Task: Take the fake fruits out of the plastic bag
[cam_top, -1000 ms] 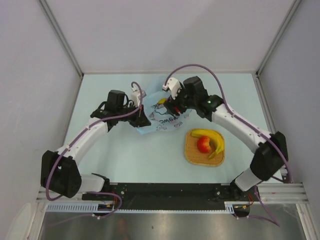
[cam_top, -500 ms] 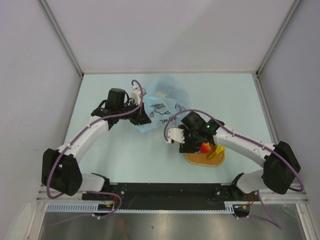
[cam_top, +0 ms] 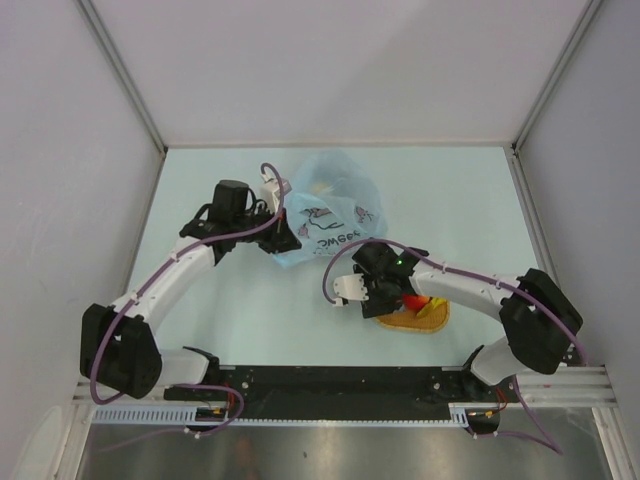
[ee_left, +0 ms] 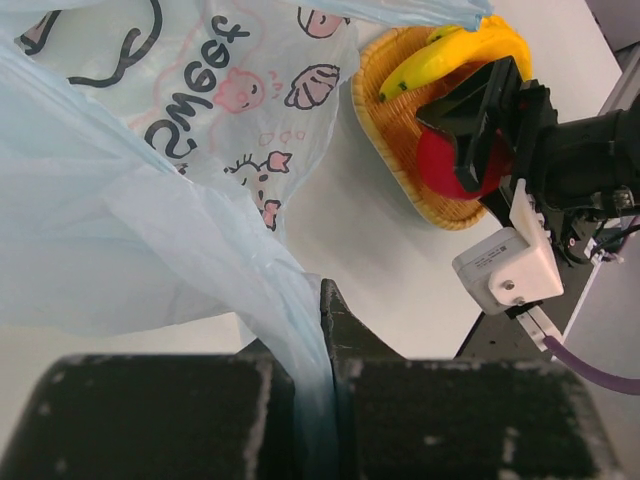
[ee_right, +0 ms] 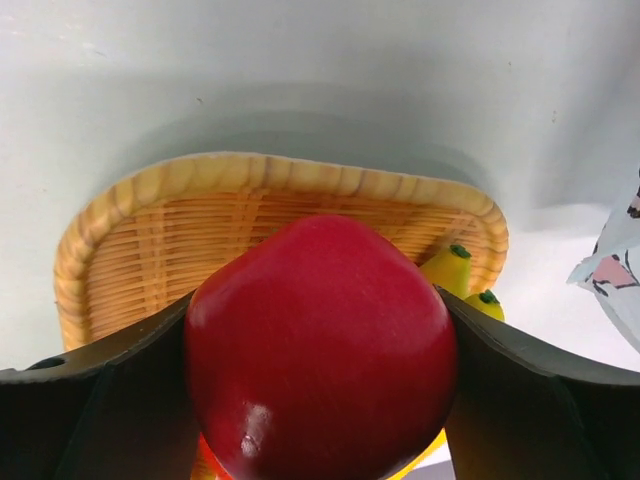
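RIGHT: your right gripper (cam_top: 398,295) is gripping a glossy red plastic apple (ee_right: 320,340), jaws spread wide around it, over the woven orange-yellow mat (ee_right: 150,240) beside the yellow plastic bananas (ee_left: 440,60), evidently for release | LEFT: your left gripper (ee_left: 325,400) is pinching, fully closed, the crinkly light-blue printed plastic bag (ee_left: 150,200), anchoring it beyond the mat.

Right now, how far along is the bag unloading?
Done: two bananas and a red apple lie on the woven tray. In hand: the right gripper is spread wide around another red apple over that tray, not released; the left gripper pinches the plastic bag. Left: a yellowish shape shows at the bag's mouth in the top view, probably another fruit; anything deeper is hidden.
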You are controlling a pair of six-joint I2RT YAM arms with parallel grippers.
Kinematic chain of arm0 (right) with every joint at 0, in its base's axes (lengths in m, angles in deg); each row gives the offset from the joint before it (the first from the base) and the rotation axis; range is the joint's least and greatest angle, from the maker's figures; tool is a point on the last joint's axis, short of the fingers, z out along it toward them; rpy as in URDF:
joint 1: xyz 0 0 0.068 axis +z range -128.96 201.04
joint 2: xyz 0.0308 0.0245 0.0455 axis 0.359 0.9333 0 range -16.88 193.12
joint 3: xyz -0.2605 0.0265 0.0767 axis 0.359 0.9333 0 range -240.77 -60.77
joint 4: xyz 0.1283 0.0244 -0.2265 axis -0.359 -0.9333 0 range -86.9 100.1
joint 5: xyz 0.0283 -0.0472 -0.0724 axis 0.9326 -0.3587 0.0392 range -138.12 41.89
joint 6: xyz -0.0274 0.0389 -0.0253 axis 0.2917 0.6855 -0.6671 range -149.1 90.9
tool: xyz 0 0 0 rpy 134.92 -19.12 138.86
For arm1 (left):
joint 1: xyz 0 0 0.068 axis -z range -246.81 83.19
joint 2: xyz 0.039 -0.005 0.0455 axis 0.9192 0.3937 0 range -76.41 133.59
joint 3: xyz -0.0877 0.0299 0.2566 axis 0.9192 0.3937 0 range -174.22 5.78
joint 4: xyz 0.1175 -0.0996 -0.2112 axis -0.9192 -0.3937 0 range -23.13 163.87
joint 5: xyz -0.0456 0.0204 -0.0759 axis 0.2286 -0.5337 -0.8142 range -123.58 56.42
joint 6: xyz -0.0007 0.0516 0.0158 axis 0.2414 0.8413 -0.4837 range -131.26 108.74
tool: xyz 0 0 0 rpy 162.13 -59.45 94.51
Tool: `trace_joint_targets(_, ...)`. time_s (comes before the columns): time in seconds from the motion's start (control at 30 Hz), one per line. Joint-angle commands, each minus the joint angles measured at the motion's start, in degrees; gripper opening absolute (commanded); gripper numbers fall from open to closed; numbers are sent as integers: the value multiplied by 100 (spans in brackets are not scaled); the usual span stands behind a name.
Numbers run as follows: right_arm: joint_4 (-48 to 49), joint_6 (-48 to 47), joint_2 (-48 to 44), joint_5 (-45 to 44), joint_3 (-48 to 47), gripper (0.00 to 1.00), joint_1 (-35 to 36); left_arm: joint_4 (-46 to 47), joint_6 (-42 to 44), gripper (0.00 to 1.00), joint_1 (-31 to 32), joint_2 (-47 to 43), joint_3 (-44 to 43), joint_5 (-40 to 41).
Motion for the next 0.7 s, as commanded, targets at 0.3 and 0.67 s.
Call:
trace_joint_targets(0.3, 159, -165, -344, -311, -16, 100, 38, 202, 1, 0, -30, -194, 0, -100)
trace_joint_targets(0.67, -835, 193, -1320, 2034, -1437, 100, -418, -43, 107, 0, -39, -159, -220, -188)
